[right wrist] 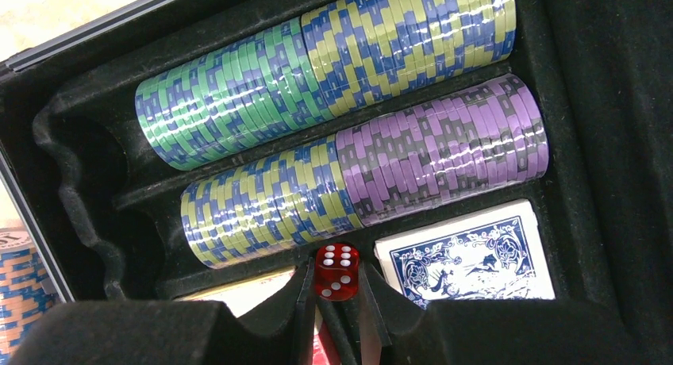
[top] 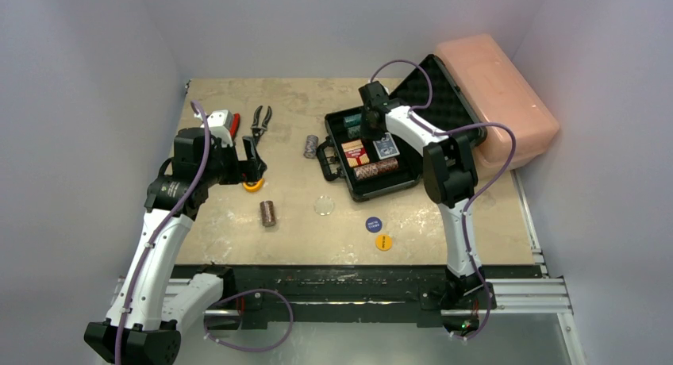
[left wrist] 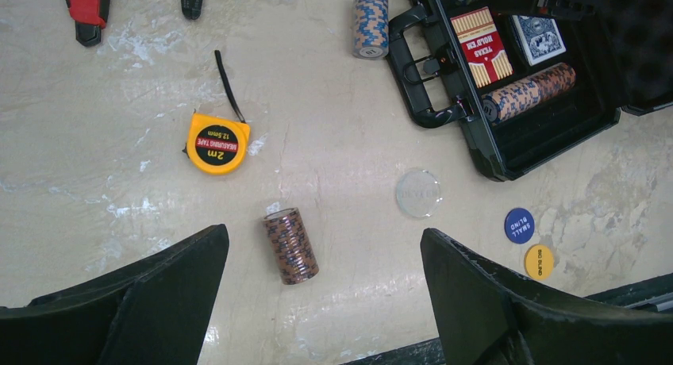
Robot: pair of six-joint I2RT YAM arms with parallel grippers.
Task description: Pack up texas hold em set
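Right gripper [right wrist: 336, 284] pinches the die [right wrist: 336, 270], to seat it by the blue deck [right wrist: 464, 262]; left gripper [left wrist: 321, 236] (fingers spread) frames the chip stack [left wrist: 290, 245] at twelve o'clock.

The chips [right wrist: 349, 63] are glossy and smooth; the case lining [right wrist: 603, 103] is matt black fuzzy cloth; the die [right wrist: 336, 271] is shiny plastic.

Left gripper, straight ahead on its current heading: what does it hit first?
Probably the brown chip stack lying on its side, framed by the left gripper with jaws open; depth unclear.
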